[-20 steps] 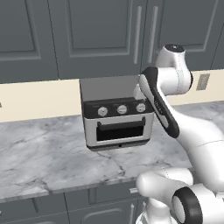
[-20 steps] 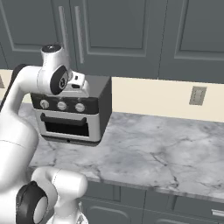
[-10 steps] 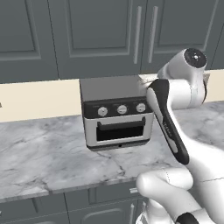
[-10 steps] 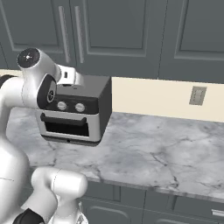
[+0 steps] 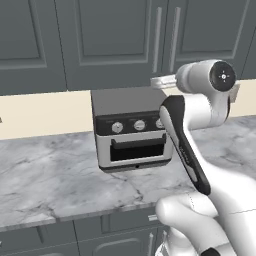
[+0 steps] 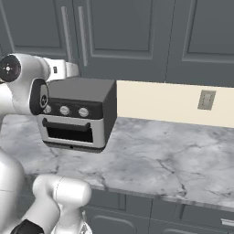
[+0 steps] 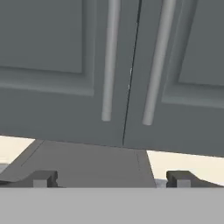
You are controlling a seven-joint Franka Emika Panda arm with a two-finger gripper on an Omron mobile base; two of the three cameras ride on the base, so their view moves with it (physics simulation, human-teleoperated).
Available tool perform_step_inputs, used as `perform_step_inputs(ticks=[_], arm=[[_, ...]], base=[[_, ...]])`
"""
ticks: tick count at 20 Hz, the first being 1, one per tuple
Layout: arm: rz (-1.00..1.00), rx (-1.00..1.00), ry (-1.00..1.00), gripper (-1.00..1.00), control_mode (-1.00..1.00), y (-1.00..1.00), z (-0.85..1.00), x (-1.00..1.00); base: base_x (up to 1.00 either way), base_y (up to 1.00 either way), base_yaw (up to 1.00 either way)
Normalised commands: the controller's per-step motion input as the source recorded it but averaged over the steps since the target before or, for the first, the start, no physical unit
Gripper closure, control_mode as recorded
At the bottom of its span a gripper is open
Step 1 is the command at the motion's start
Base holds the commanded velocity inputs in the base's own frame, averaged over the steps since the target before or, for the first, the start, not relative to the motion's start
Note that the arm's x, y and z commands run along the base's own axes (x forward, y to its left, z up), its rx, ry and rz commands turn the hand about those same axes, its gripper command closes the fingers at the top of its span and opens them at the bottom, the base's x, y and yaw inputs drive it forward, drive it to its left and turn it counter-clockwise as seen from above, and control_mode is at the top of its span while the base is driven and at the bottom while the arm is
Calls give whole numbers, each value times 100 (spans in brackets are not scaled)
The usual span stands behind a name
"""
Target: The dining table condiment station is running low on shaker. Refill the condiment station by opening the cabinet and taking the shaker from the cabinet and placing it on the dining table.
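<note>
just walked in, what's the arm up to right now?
The arm has its gripper raised above the toaster oven and aimed at the closed cabinet, facing the two bar handles at the seam where its doors meet. The jaws are open and hold nothing. The doors are not yet opened, so no handle is gripped.

Even, soft rendered light, no glare; a faint shadow under the black countertop toaster oven point(image 5: 132, 131); slightly blurry hand view
</note>
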Motion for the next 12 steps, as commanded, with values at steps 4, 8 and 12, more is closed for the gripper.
perform_step_inputs(ticks=[4, 8, 12], arm=[[0, 0, -13, -100, -100, 35, 79, 14], [0, 0, -6, -100, -100, 24, 54, 39], [0, 0, -3, -100, -100, 1, 8, 55]], base=[[0, 0, 0], [0, 0, 0], [0, 0, 0]])
